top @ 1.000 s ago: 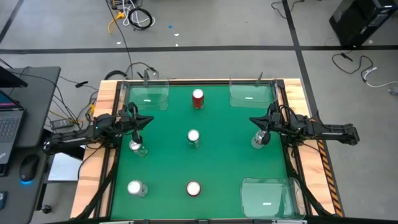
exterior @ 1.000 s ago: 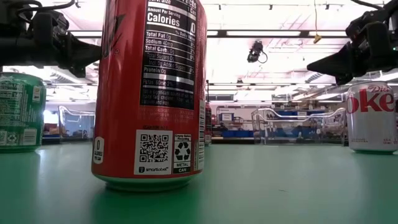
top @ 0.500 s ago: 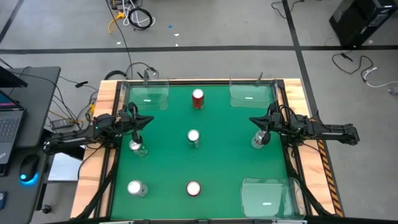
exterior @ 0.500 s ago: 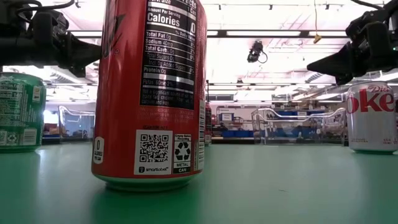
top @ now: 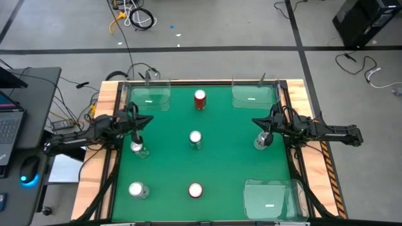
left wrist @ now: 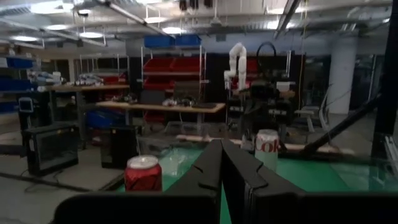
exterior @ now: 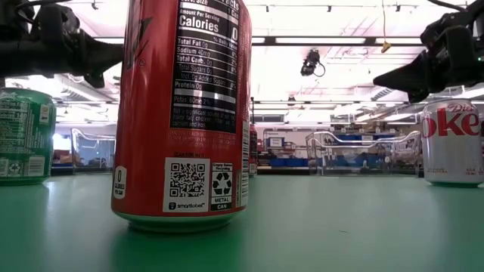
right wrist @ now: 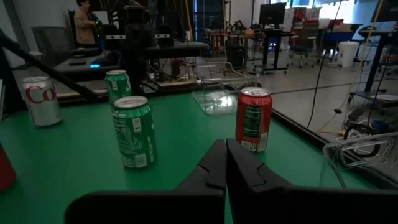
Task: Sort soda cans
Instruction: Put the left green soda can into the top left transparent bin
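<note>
Fingers of both arms are pressed together and hold nothing. Left gripper (top: 148, 121) hangs over the left edge of the green desk (top: 226, 157), beside and above a green can (top: 138, 149). Right gripper (top: 256, 121) hangs over the right edge, with a silver can (top: 262, 141) just beside its tip.

Six soda cans stand upright and well apart. A red can (top: 200, 98) is at the far middle, between two clear trays: the far-left tray (top: 149, 95) and the far-right tray (top: 253, 95). A second green can (top: 195, 140) stands at the centre, directly between the two grippers. Along the near edge are another silver can (top: 137, 189) on the left and a second red can (top: 195, 191) at the middle; a third clear tray (top: 271, 197) fills the near-right corner.

From desk height, the near red can blocks most of the middle of the desk from sight.

Beyond the desk, a laptop (top: 11, 119) and a mouse (top: 27, 171) sit on a side table to the left, and loose cables (top: 135, 17) lie on the floor.
</note>
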{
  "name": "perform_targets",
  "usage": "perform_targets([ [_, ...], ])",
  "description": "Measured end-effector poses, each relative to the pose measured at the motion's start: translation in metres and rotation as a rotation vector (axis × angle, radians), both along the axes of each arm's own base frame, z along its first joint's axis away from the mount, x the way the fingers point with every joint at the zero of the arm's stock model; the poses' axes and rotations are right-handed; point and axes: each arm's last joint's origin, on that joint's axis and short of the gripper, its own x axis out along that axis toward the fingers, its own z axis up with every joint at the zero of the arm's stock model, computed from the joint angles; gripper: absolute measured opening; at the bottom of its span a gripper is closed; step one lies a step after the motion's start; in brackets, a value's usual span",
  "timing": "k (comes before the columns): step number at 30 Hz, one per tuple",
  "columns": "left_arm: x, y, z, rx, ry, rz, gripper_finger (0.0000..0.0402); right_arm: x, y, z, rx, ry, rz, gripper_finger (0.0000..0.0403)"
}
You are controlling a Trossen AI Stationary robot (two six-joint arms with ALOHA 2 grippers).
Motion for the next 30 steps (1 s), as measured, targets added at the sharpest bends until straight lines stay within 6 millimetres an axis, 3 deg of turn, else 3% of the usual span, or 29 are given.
perform_targets([
  [7, 0.0, -0.005, 0.021, 0.05, -0.024, -0.15, 0.0014, 0.0, 0.0, 0.0, 0.0, 0.0, 0.0, 0.0],
  [10, 0.005, -0.005, 0.031, 0.035, 0.044, -0.172, 0.0014, 0.0, 0.0, 0.0, 0.0, 0.0, 0.0, 0.0],
  [19, 0.041, -0.006, 0.069, 0.021, 0.237, -0.222, 0.0014, 0.0, 0.0, 0.0, 0.0, 0.0, 0.0, 0.0],
  [26, 0.069, -0.01, 0.111, 0.049, 0.215, -0.335, 0.0014, 0.0, 0.0, 0.0, 0.0, 0.0, 0.0, 0.0],
  [30, 0.082, -0.01, 0.125, -0.007, 0.362, -0.298, 0.0014, 0.0, 0.0, 0.0, 0.0, 0.0, 0.0, 0.0],
])
